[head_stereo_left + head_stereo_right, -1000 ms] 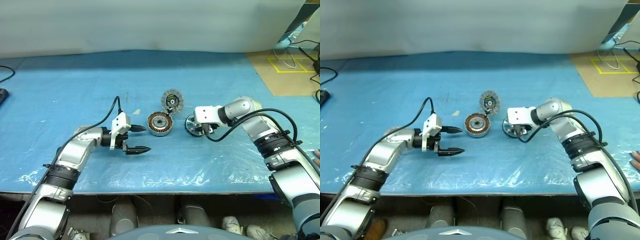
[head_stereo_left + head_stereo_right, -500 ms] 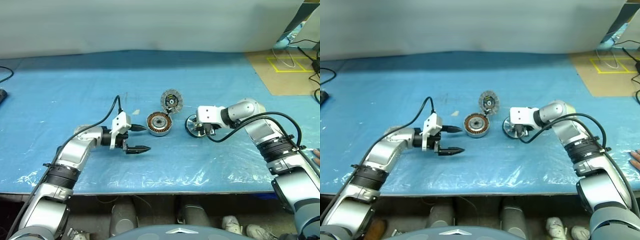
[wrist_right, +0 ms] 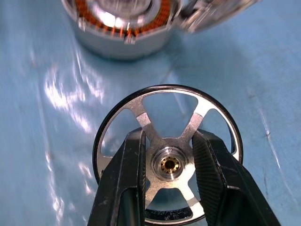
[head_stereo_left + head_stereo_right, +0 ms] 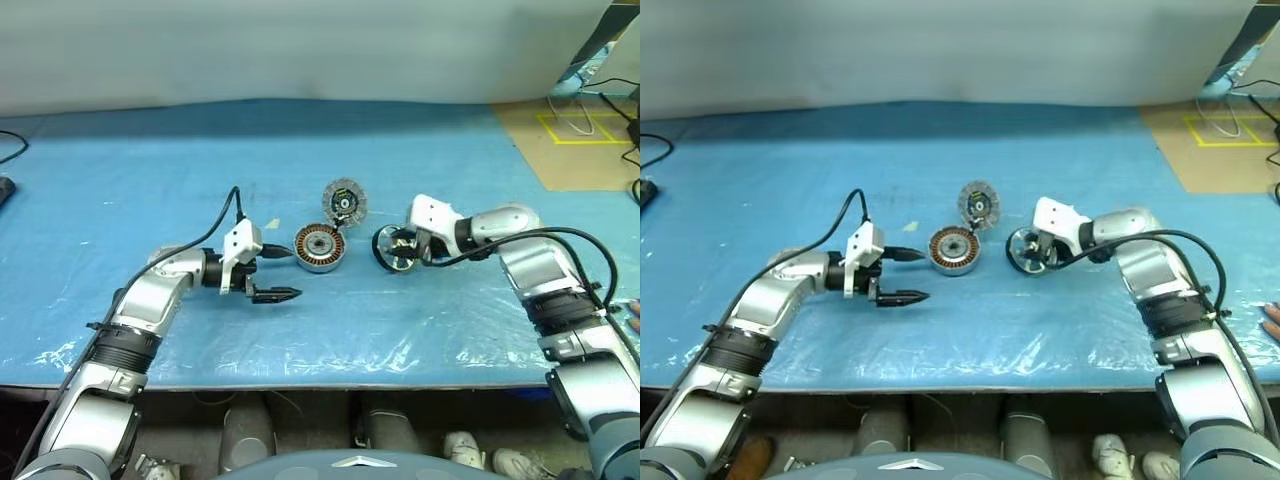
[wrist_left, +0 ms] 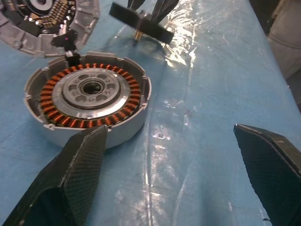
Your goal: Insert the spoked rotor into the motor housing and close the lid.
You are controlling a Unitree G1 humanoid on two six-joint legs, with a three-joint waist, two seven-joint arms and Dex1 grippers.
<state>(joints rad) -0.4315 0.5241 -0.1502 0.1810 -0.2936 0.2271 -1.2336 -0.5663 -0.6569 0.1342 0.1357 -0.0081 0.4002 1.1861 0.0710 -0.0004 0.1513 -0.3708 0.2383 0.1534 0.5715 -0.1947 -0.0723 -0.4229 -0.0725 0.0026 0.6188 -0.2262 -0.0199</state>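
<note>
Right gripper [image 3: 170,165] clamped on the spoked rotor's [image 3: 168,160] hub, wheel at 3 o'clock of the motor housing [image 4: 319,247]. Lid [image 4: 344,201] leans at the housing's 1 o'clock. Left gripper [image 4: 279,273], fingers wide apart, empty, at its 9 o'clock on the table [image 4: 150,180].

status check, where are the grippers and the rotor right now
Right gripper shut on the spoked rotor, fingers through the spoke gaps at the hub. Left gripper open beside the motor housing. Lid hinged open behind it; nothing in the way.
</note>
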